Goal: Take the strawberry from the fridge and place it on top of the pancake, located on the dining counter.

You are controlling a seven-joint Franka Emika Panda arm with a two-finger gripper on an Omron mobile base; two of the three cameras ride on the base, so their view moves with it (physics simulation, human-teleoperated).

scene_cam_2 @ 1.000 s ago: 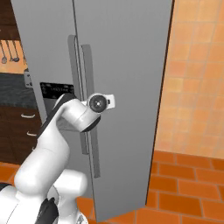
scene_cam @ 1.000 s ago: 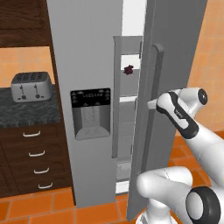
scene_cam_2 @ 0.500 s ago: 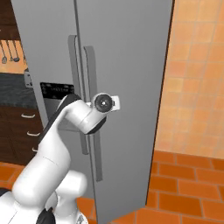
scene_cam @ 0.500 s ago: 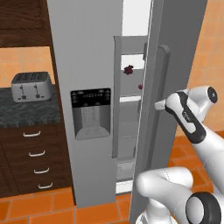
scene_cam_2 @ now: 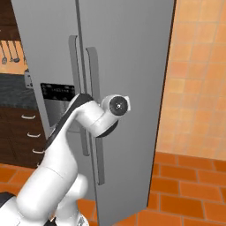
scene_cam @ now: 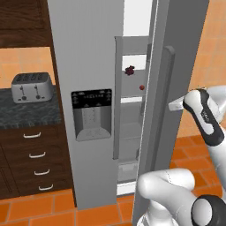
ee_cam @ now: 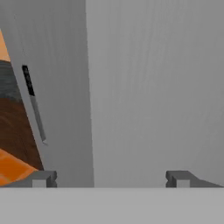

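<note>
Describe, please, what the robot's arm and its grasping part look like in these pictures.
The arm is glossy white with rounded, tube-like links and dark grey to black joint bands. A round white cap with a dark centre closes one joint. The gripper has pale grey jaws ending in small blocky tips. No cables show.

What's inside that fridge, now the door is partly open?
Inside the fridge, a small dark-red bunch of grapes sits on a shelf, with a tiny red thing just below. The half-open door hides the rest.
</note>
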